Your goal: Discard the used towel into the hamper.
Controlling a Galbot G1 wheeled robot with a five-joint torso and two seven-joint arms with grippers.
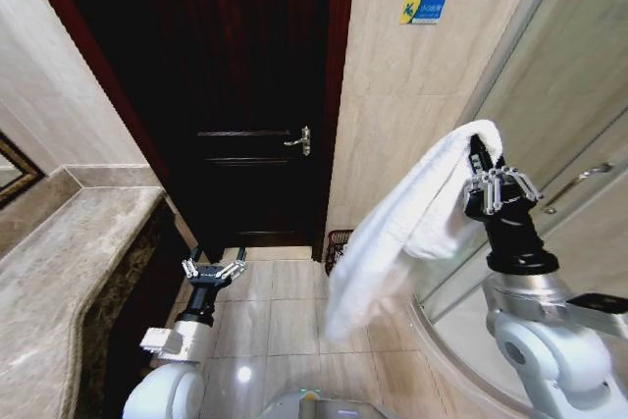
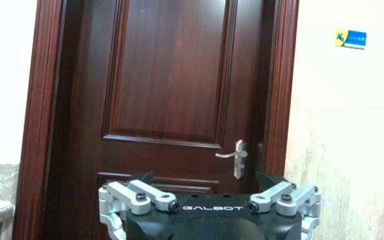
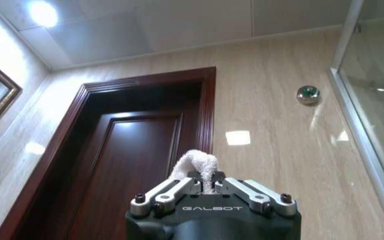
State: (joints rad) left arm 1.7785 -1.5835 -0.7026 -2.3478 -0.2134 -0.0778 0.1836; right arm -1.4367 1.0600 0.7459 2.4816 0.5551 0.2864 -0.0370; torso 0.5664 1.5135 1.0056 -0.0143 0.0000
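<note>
My right gripper (image 1: 480,166) is raised at the right of the head view, shut on the white towel (image 1: 407,228). The towel drapes from the fingers down and to the left. In the right wrist view a tuft of towel (image 3: 195,161) sticks up between the shut fingers of that gripper (image 3: 205,181). The hamper (image 1: 338,245), a small dark slatted basket, stands on the floor against the wall beside the door, partly hidden behind the hanging towel. Low at the left, my left gripper (image 1: 212,270) is open and holds nothing; the left wrist view shows it (image 2: 205,179) facing the door.
A dark wooden door (image 1: 245,95) with a metal handle (image 1: 299,140) is straight ahead. A marble counter (image 1: 69,272) runs along the left. The glass shower enclosure (image 1: 574,134) curves along the right. Tiled floor (image 1: 265,321) lies between them.
</note>
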